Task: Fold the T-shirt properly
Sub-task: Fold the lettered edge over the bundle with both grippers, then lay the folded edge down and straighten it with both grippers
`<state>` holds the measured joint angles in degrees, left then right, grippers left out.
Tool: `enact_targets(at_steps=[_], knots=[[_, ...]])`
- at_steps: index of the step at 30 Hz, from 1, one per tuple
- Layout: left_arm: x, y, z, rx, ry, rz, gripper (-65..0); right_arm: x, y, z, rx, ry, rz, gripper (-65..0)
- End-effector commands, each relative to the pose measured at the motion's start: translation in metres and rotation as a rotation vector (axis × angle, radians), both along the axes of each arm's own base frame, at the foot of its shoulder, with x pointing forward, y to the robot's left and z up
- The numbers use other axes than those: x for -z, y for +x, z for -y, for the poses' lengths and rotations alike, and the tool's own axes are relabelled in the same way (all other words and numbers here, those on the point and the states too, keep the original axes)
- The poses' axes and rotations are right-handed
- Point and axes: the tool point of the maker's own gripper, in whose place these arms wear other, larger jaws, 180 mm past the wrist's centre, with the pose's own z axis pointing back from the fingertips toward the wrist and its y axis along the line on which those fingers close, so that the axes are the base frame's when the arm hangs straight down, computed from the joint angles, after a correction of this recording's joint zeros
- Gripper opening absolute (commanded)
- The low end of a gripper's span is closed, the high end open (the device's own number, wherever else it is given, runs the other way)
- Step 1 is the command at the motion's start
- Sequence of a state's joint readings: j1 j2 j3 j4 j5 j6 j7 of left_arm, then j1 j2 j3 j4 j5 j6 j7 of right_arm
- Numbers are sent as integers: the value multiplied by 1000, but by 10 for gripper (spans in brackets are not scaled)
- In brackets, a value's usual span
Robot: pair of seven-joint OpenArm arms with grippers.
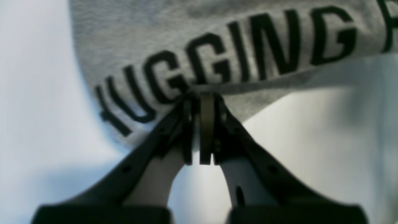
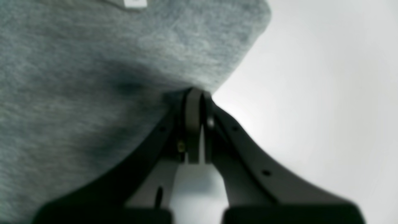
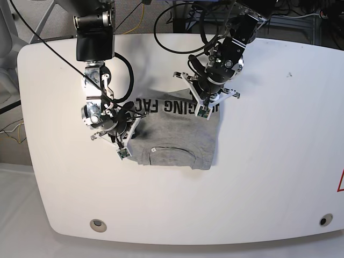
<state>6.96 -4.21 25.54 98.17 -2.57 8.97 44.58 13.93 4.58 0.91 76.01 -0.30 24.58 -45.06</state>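
White table (image 3: pixel 269 161) bears the T-shirt (image 3: pixel 177 134), each closed pincer (image 1: pixel 203 95) (image 2: pixel 194 91) pinching its edge.

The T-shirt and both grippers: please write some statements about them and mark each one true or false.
1. The left gripper is closed on the T-shirt at the edge with the black lettering. True.
2. The right gripper stands wide open above the bare table. False: its jaws are shut on plain grey cloth.
3. The white collar tag shows in the base view. True.
4. The shirt hangs over the table's edge. False: it lies wholly on the table.
5. The lettering is red. False: it is black.
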Motion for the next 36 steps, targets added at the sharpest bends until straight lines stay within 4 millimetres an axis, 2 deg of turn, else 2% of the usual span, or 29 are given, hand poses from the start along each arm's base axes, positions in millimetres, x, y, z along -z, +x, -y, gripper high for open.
enact_targets(at_steps=[1, 7, 10, 24, 28, 36], knots=[[-14, 11, -2, -3, -6, 52, -631, -25, 21, -7, -6, 27, 82, -644], [-15, 12, -2, -5, -6, 55, -631, -29, 27, -9, -6, 32, 90, -644], [-15, 12, -2, -5, -6, 55, -631, -20, 29, -18, -8, 53, 59, -644], [-15, 13, -3, -8, -6, 55, -631, 5, 27, -29, -4, 105, 24, -644], [-15, 17, -14, -38, -2, 59, -631, 1, 30, -39, -10, 127, 38, -644], [-25, 30, -18, -47, 4, 91, -631, 2, 36, -40, -9, 130, 32, -644]])
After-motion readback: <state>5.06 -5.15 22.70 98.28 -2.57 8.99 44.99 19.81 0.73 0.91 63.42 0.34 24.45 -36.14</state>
